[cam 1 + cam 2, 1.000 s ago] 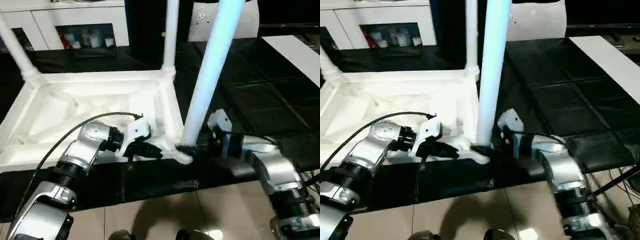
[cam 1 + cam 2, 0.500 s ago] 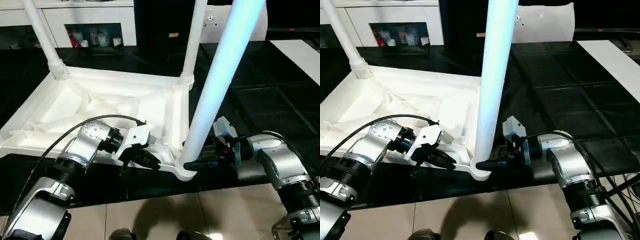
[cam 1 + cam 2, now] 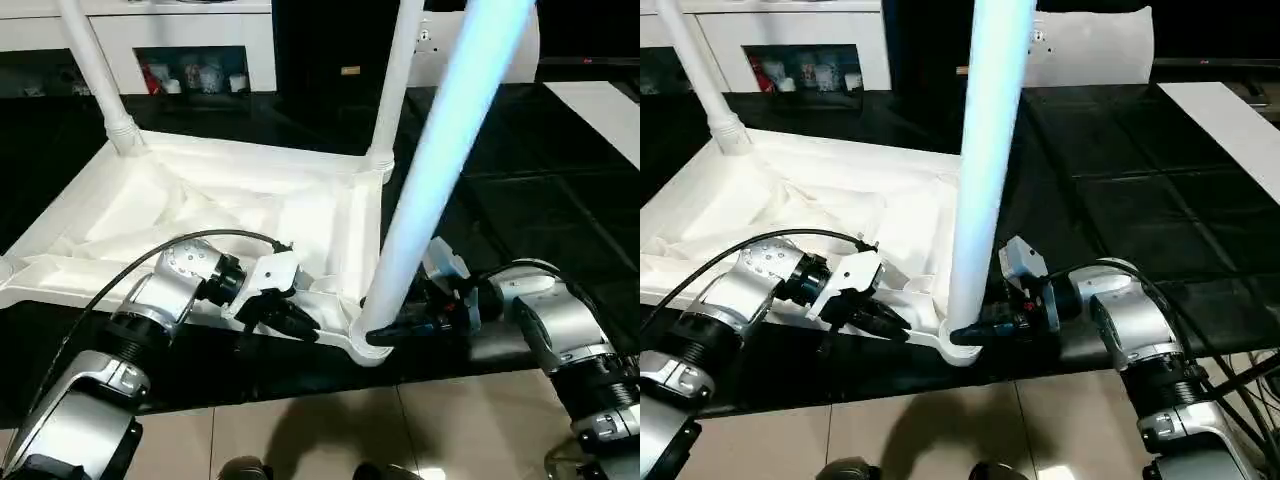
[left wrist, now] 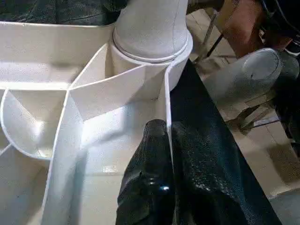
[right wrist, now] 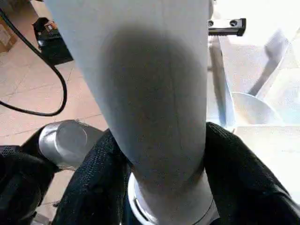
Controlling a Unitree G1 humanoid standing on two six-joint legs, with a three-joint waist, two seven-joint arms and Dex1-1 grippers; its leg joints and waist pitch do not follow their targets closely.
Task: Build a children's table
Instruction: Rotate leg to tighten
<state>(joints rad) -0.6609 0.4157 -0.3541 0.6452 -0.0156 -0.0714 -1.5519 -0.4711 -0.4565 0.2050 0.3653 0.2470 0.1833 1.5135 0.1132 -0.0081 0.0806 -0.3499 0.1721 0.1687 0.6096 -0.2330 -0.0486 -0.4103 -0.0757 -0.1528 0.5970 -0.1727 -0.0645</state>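
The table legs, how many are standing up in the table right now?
3. One long round white plastic leg stands at the far left corner, one at the far right corner, one in the near right corner, gripped by the right gripper. The near left corner is out of view.

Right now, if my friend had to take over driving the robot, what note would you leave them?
Left gripper: shut on the table top's side wall, beside the near corner socket.
Right gripper: shut on the near leg, low down at that socket.
Table top lies underside up on the black mat.
Done: two far legs stand in their sockets.
Left: check the near leg is fully seated, then do any remaining corner.
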